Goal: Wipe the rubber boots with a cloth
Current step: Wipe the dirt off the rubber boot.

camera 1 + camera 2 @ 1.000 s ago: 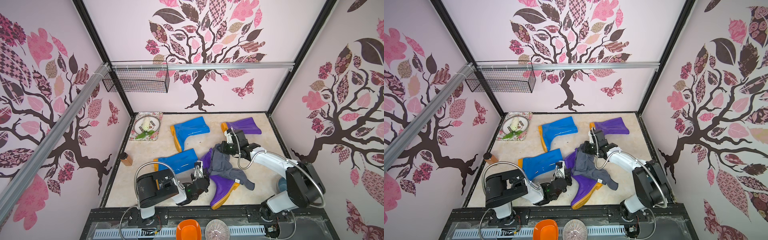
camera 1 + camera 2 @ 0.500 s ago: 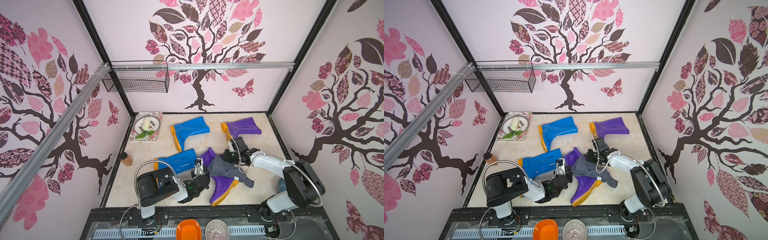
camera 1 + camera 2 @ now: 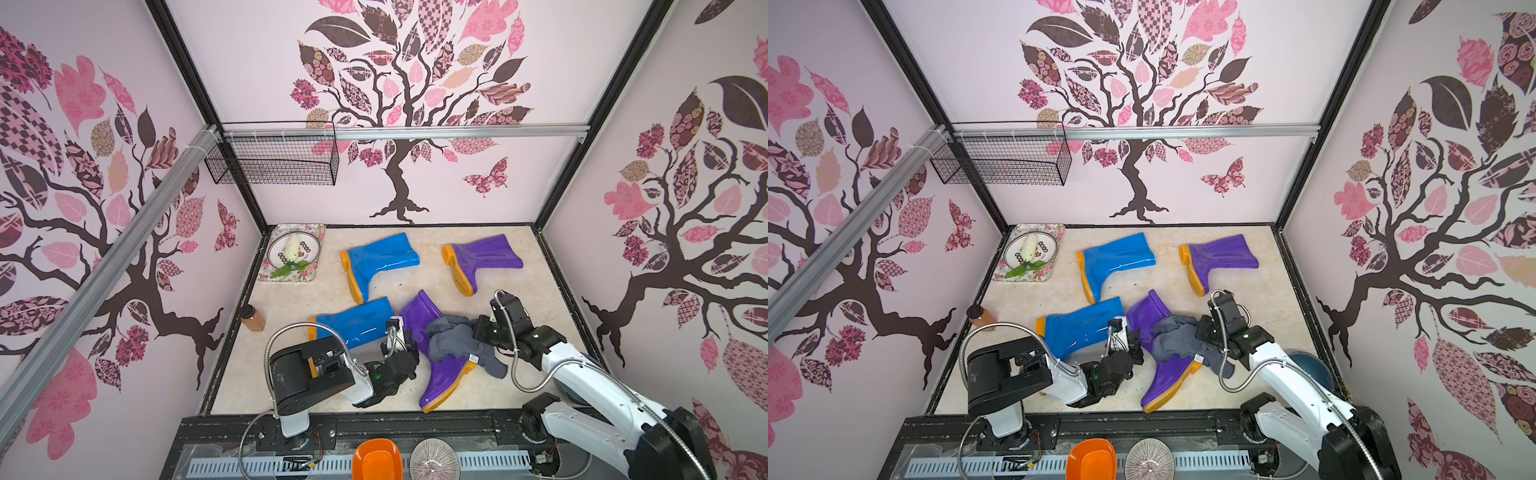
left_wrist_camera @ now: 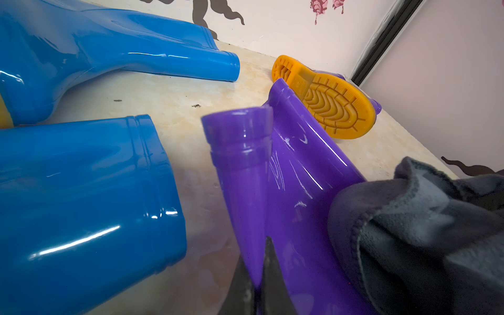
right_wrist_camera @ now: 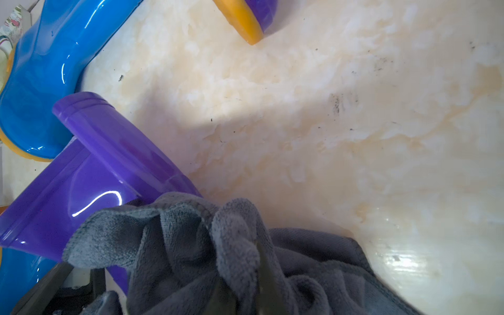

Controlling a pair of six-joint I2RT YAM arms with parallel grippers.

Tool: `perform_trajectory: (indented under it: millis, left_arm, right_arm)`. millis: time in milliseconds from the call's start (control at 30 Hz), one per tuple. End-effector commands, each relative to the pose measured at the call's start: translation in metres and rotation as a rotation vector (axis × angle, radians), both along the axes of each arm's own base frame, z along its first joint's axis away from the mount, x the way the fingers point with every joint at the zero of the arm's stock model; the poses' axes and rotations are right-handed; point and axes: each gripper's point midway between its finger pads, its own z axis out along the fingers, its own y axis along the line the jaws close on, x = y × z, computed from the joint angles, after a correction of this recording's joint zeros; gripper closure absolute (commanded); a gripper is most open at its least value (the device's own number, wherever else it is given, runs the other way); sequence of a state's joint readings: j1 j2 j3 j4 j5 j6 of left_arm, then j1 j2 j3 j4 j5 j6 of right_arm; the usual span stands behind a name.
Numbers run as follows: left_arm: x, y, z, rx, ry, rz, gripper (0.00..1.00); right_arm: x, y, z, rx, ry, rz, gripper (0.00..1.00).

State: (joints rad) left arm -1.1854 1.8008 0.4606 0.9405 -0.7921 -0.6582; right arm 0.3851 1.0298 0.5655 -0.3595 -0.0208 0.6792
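Left gripper [image 4: 256, 267]: clamped on the shaft of the near purple boot [image 4: 300, 191], a glossy knee-high rubber boot with an orange-yellow sole. The shaft wall is pinched flat between the dark fingers [image 4: 272, 278].
Right gripper [image 5: 242, 275]: closed on a bunched fold of the cloth [image 5: 177, 245], a soft dark grey fabric rag.
Cloth position: in both top views it lies draped across the middle of the near purple boot, with one corner trailing onto the cream marbled tabletop [image 3: 249, 386] on the right arm's side.
Boot layout: all four lie on their sides. The near blue boot [image 3: 353, 324], glossy bright blue rubber with an orange-yellow sole, has its shaft opening just beside the near purple boot's. The far blue boot [image 3: 378, 262] and the far purple boot [image 3: 486, 255] lie toward the back wall, apart from each other.
Left wrist view only: the pinch itself, pale smears on the purple shaft, and the ribbed tread of the far purple boot's sole.
Right wrist view only: the fingers buried in cloth folds.
Top views only: the whole of a floral tray [image 3: 309, 232] in the back corner and a small amber jar [image 3: 252, 318].
Hidden: in the top views the wrists and cloth cover both sets of fingertips, and the left arm covers part of the near blue boot's foot.
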Motion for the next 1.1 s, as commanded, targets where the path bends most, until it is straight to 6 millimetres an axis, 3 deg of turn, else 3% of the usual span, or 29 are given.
perform_trajectory:
  millis: [0, 133, 200, 367, 467, 567, 667, 767, 867, 1033, 1067]
  left_arm:
    - [0.004, 0.017, 0.012, -0.012, -0.044, 0.084, 1.0]
    - [0.001, 0.017, 0.013, -0.003, -0.047, 0.085, 1.0]
    - [-0.001, 0.017, 0.013, -0.001, -0.049, 0.087, 1.0]
    - [-0.004, 0.018, 0.013, -0.003, -0.045, 0.096, 1.0]
    - [-0.006, 0.02, 0.013, -0.005, -0.041, 0.108, 1.0]
    - [-0.006, 0.022, 0.012, -0.014, -0.036, 0.119, 1.0]
    - [-0.006, 0.022, 0.011, -0.015, -0.027, 0.129, 1.0]
    - [-0.006, 0.023, 0.006, -0.008, -0.005, 0.138, 1.0]
    - [-0.007, 0.024, 0.005, -0.006, 0.003, 0.144, 1.0]
    - [-0.009, 0.028, 0.006, 0.006, 0.013, 0.15, 1.0]
    - [-0.009, 0.029, 0.006, 0.007, 0.013, 0.152, 1.0]
  right_arm:
    - [0.014, -0.014, -0.022, 0.005, 0.052, -0.045, 1.0]
    - [0.029, -0.032, -0.048, 0.001, 0.091, -0.13, 1.0]
    - [0.033, -0.03, -0.061, 0.006, 0.126, -0.134, 1.0]
    - [0.043, -0.025, -0.061, -0.003, 0.169, -0.112, 1.0]
    - [0.045, 0.009, -0.016, 0.094, 0.106, 0.026, 1.0]
    - [0.034, 0.019, 0.03, 0.088, 0.006, 0.052, 1.0]
    - [0.012, 0.029, 0.037, 0.194, 0.023, 0.072, 1.0]
    - [-0.004, 0.036, 0.03, 0.255, 0.035, 0.083, 1.0]
    - [-0.006, 0.033, 0.003, 0.265, 0.05, 0.069, 1.0]
    - [-0.008, 0.009, -0.032, 0.112, 0.163, 0.027, 1.0]
    - [-0.008, 0.01, -0.032, 0.1, 0.161, 0.049, 0.93]
